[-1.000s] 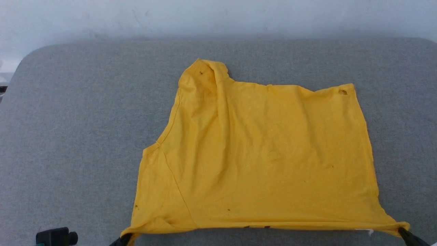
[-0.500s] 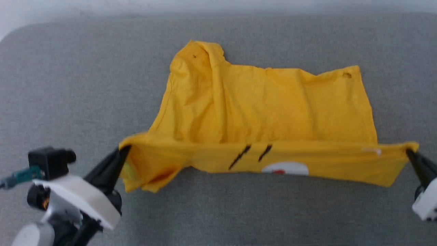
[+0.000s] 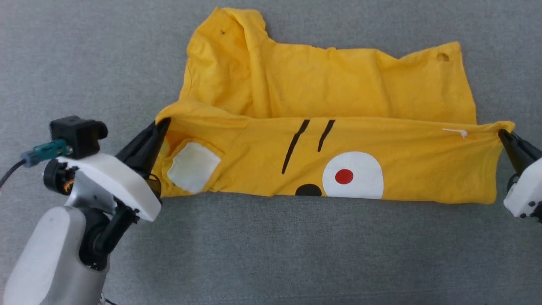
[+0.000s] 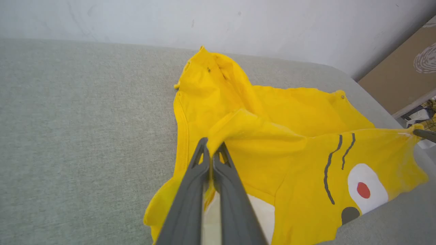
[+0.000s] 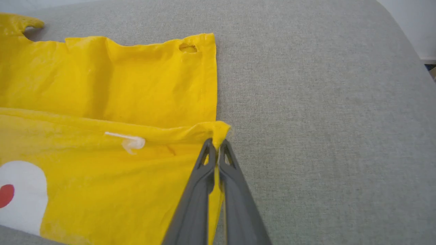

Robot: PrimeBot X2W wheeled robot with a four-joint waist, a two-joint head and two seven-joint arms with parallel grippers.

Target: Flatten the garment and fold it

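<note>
Grey fabric surface (image 3: 271, 254) runs edge to edge in the head view. On it lies the garment (image 3: 322, 84), a bright yellow tee, spread from centre up to 12 o'clock. Its far part is flat on the surface w/ creases. Its near edge is lifted and pulled taut btwn the two claws, so the printed side hangs facing the camera as a band across the middle. A bunched lobe of cloth pokes out at approx 11 o'clock.

A pale forearm (image 3: 46, 254) comes in from 7 o'clock. The left gripper (image 3: 163, 123) sits at 9 o'clock of the tee, fingers pressed together and pinching the raised edge's corner; the left wrist view shows cloth caught btwn the tips. The right gripper (image 3: 503, 133) sits at 3 o'clock, fingers likewise pressed together on the opposite corner, w/ cloth nipped btwn the tips in the right wrist view.

On the band, a white oval patch (image 3: 360, 182) sits just past centre toward 4 o'clock. A white square patch (image 3: 192, 167) is at approx 4 o'clock of the left claw's tips, just beside them. Two black lines (image 3: 296, 144) slant at 11 o'clock of the oval. A black half-oval (image 3: 308, 190) sits at the oval's 8 o'clock, on the band's lower edge. A red dot (image 3: 344, 176) is inside the oval. A small hole (image 3: 443, 57) marks the tee's 1 o'clock corner. A white tag (image 3: 455, 132) is at 9 o'clock of the right claw, near it.
</note>
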